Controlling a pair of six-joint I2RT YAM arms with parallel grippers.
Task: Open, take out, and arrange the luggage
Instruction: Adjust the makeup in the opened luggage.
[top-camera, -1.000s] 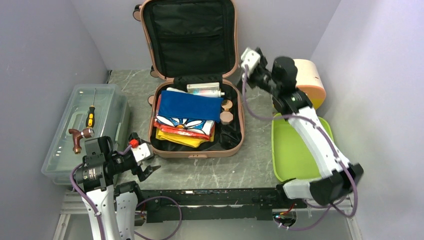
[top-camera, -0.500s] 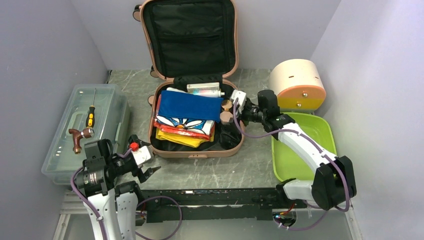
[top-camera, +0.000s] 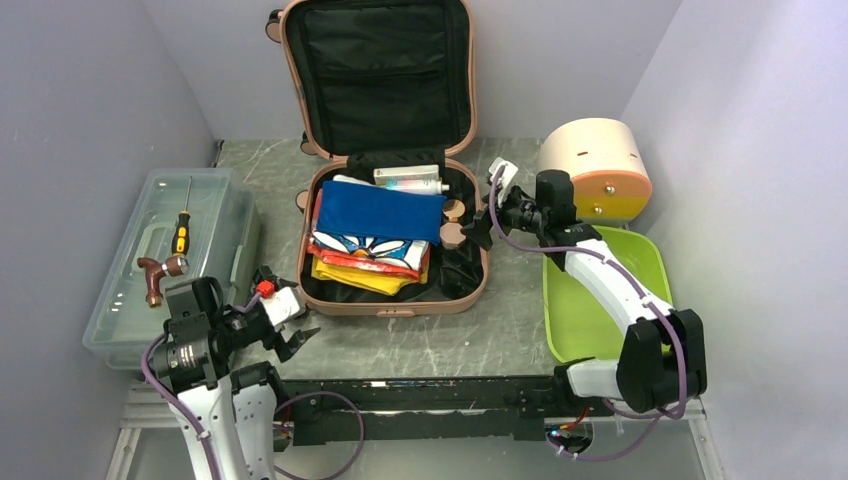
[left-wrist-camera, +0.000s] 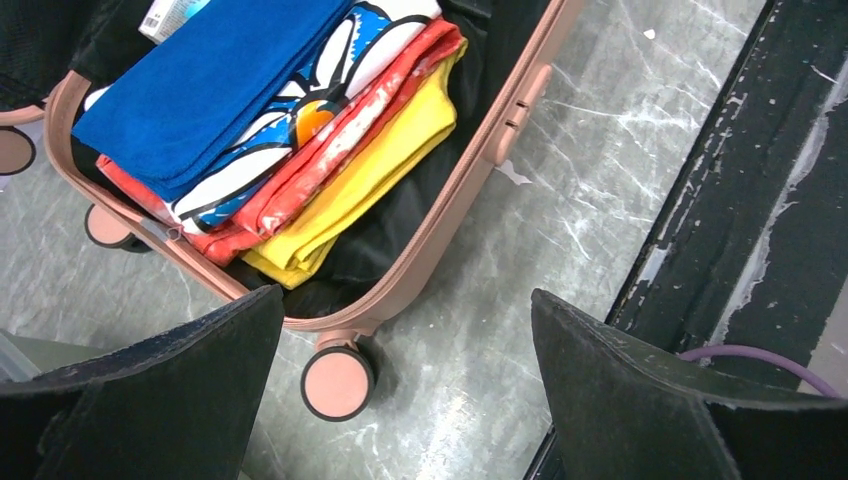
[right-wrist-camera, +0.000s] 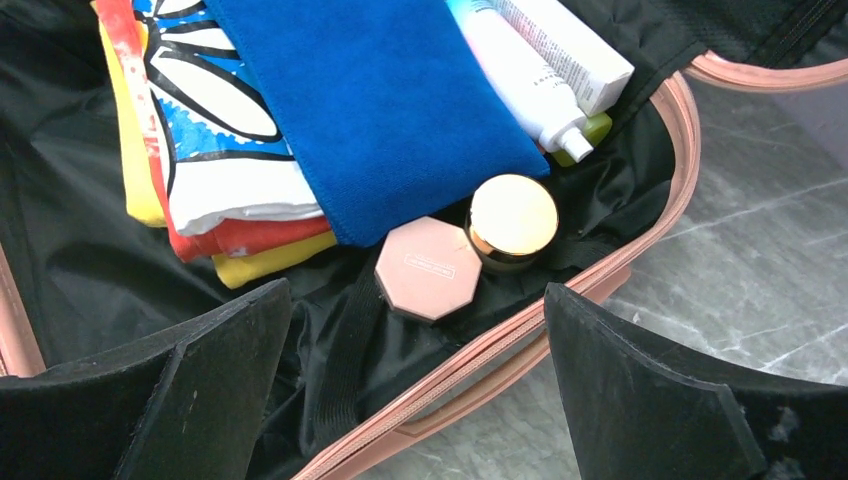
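The salmon-pink luggage (top-camera: 395, 307) lies open on the table, its black-lined lid (top-camera: 378, 75) upright against the back wall. Inside are a blue cloth (top-camera: 380, 212) on patterned, red and yellow folded cloths (top-camera: 365, 262), white tubes (top-camera: 408, 180), an octagonal pink compact (right-wrist-camera: 427, 267) and a gold-topped jar (right-wrist-camera: 513, 215). My right gripper (top-camera: 484, 228) hangs open over the luggage's right rim (right-wrist-camera: 520, 330), next to the compact, holding nothing. My left gripper (top-camera: 290, 325) stands open and unloaded off the front left corner, above a pink wheel (left-wrist-camera: 338, 382).
A clear plastic bin (top-camera: 125, 315) at the left carries a screwdriver (top-camera: 181, 232) and a hammer (top-camera: 158, 272) on its lid. A lime-green tray (top-camera: 590, 300) lies at the right, a round cream and orange container (top-camera: 595, 170) behind it. A black rail (top-camera: 420, 395) runs along the near edge.
My right arm has come down from beside the raised lid to the luggage's right rim, then drawn back slightly to the right. The left arm has hardly moved.
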